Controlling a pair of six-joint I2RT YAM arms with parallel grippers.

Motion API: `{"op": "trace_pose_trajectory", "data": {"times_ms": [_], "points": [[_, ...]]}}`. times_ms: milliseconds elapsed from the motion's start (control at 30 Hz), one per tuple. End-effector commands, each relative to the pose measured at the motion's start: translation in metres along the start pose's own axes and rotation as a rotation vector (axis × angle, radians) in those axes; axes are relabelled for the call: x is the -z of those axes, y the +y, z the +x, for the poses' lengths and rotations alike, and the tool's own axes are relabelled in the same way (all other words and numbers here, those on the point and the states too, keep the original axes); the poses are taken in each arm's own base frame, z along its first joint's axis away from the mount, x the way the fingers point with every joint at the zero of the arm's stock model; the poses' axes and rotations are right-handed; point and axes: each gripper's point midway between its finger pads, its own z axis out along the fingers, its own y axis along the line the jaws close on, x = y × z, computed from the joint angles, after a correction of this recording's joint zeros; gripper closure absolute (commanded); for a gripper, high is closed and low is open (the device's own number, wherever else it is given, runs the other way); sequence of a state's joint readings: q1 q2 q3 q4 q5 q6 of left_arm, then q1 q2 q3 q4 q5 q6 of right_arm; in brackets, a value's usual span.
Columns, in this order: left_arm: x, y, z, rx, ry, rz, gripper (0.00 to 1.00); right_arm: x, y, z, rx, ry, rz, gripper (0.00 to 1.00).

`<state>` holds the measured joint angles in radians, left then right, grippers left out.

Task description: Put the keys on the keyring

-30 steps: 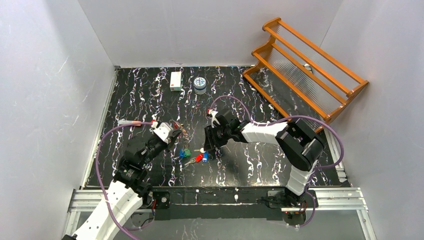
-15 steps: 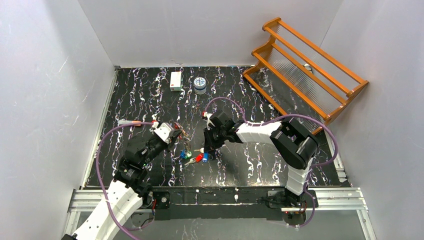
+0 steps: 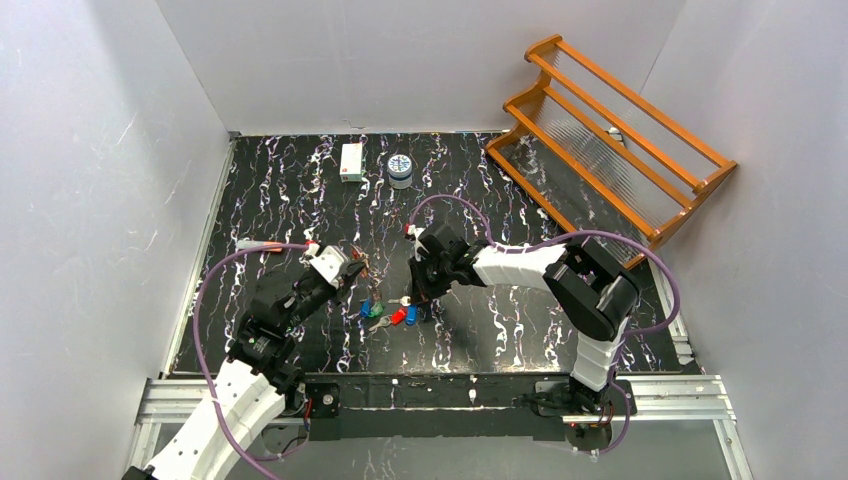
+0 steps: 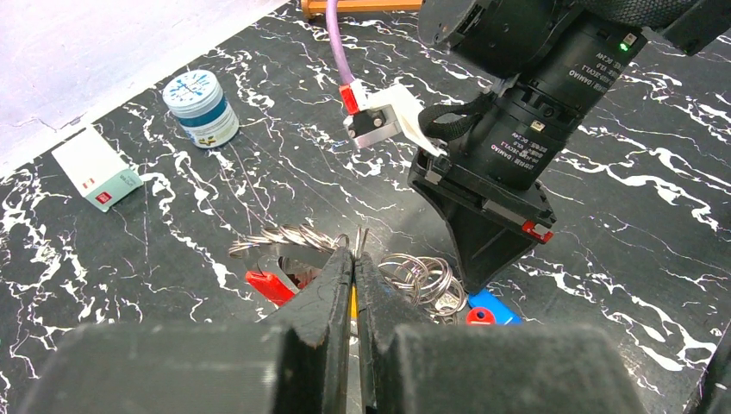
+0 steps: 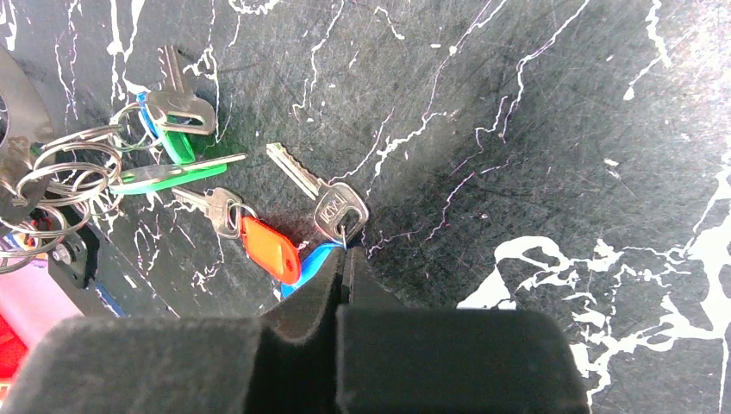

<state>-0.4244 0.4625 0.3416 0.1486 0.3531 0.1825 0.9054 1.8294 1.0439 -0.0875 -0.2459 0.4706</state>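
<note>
Your left gripper [image 4: 353,259] is clamped shut on the keyring [image 4: 289,236], apparently steadying it for threading. Your right gripper [image 5: 345,261], jaws closed, meets the silver key [image 5: 323,194] at its head, among the capped keys [image 5: 263,246] on the table [image 5: 560,129]; whether it has a firm hold is unclear.

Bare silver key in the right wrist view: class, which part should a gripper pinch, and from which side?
Probably the silver key by its rounded head, from above, fingers across its edges: it lies flat on the table, and the head is its widest part.
</note>
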Motion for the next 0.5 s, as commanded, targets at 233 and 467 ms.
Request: {"op": "trace_pose_trajectory", "data": {"times_ms": [233, 467], "points": [[0.0, -0.001, -0.024, -0.03, -0.062, 0.026, 1.0, 0.027, 0.008, -0.029, 0.063, -0.104, -0.006, 0.99], [-0.009, -0.001, -0.026, -0.063, -0.043, 0.058, 1.0, 0.077, -0.016, -0.062, 0.067, -0.243, -0.02, 0.99]]}}
